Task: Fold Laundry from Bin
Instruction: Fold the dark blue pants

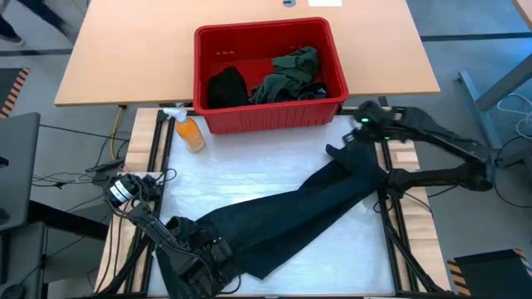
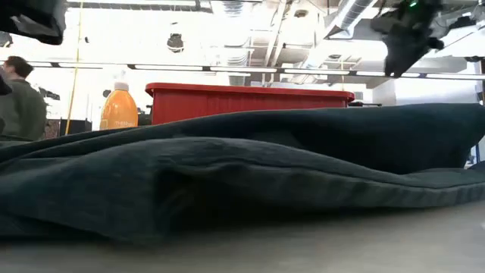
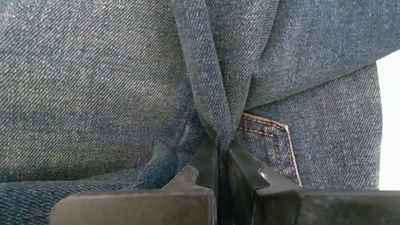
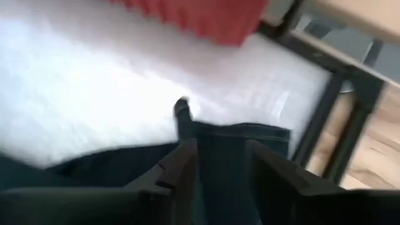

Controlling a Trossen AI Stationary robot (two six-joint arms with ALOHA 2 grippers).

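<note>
Dark denim trousers (image 1: 291, 212) lie slantwise across the white table top, from near left to far right, and fill the low view (image 2: 242, 167). My left gripper (image 1: 212, 249) is at their near-left end, shut on the cloth (image 3: 219, 153). My right gripper (image 1: 345, 149) is at their far-right leg end, open above the cloth. It shows high up in the low view (image 2: 405, 45). The red bin (image 1: 274, 116) stands at the far edge. It holds a dark olive piece (image 1: 291, 75) and a black piece (image 1: 226, 87). My left gripper pinches a narrow raised fold of the denim (image 3: 212, 119) between its two fingers, beside a pocket corner with brown stitching (image 3: 269, 134). Creases run from the fold into the fingers. The cloth around it lies spread on the table. My right gripper hovers open over the leg's end (image 4: 225, 134), slanting down from above. The hem edge sticks out a little past the fingertips, with the white table beyond it. The rest of the leg trails toward the near left along the table.
An orange spray bottle (image 1: 189, 131) stands left of the bin and shows in the low view (image 2: 119, 110). Black frame rails (image 1: 391, 208) edge the white top. A wooden table (image 1: 125, 50) lies behind the bin. A person (image 2: 19, 98) stands far off at left.
</note>
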